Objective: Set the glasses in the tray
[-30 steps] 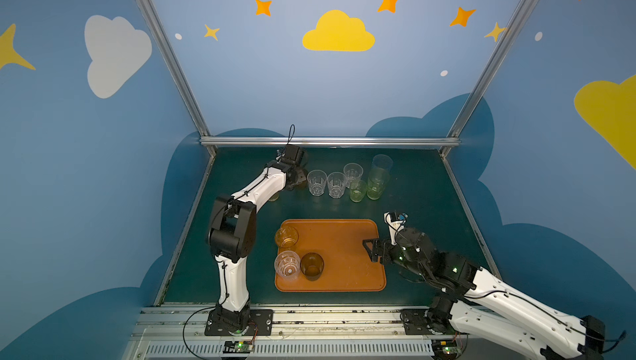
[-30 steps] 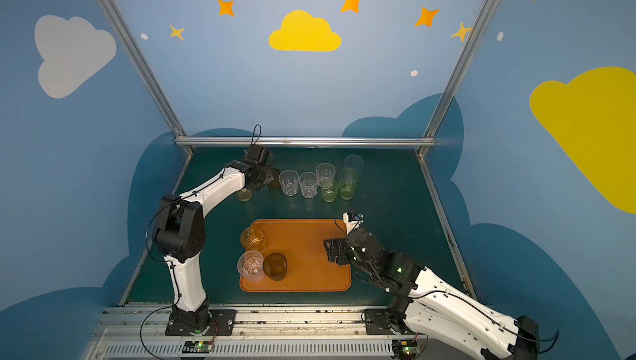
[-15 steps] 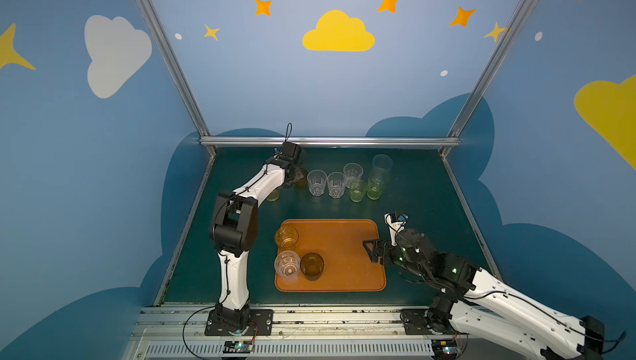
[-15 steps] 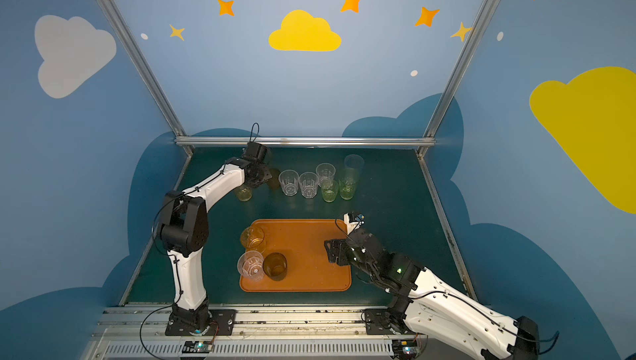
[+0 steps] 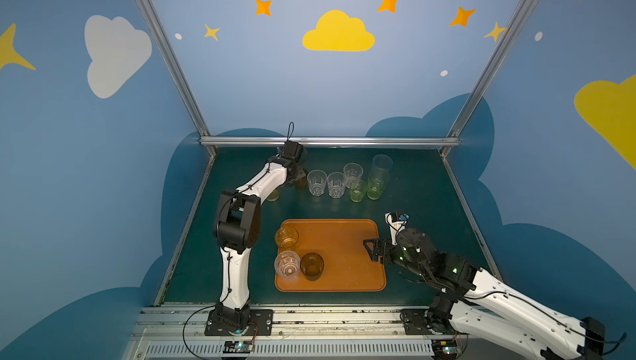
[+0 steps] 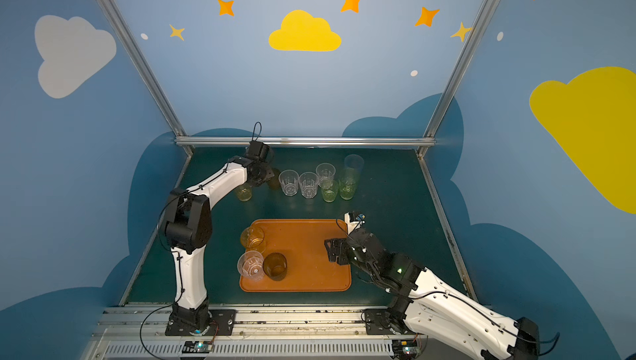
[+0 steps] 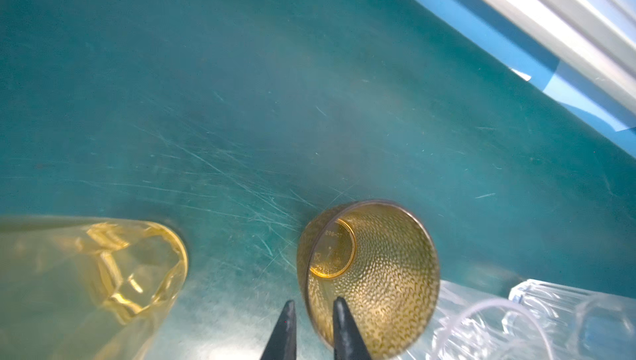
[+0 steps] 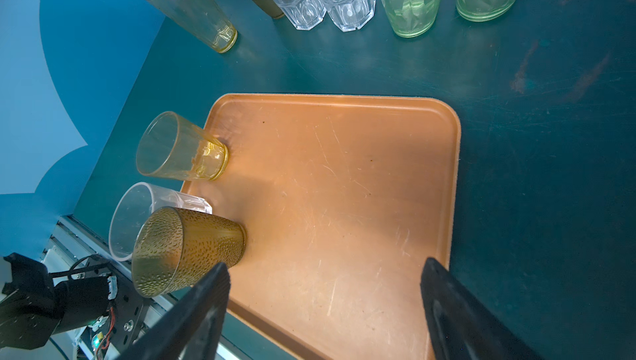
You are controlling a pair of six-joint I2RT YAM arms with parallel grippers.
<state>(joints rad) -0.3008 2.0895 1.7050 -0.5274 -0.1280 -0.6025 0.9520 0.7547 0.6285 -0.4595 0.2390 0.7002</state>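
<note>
Left hand: part open (image 7: 313, 303), not yet gripping, fingers about the rim of an amber dotted glass (image 7: 378, 272) at the back of the surface (image 5: 423, 203).
Right hand (image 8: 325, 263): wide open, empty, above the right edge of the tray (image 5: 344, 237).
Tray: yellow glass (image 5: 286, 236), clear glass (image 5: 287, 265) and brown glass (image 5: 311, 266) stand on its left side.

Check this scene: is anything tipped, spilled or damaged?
Nothing is tipped or spilled; the glasses in view look upright. Only wear stands out: rust-coloured scuffs on the green tabletop beside the tray, whose surface is scratched.
</note>
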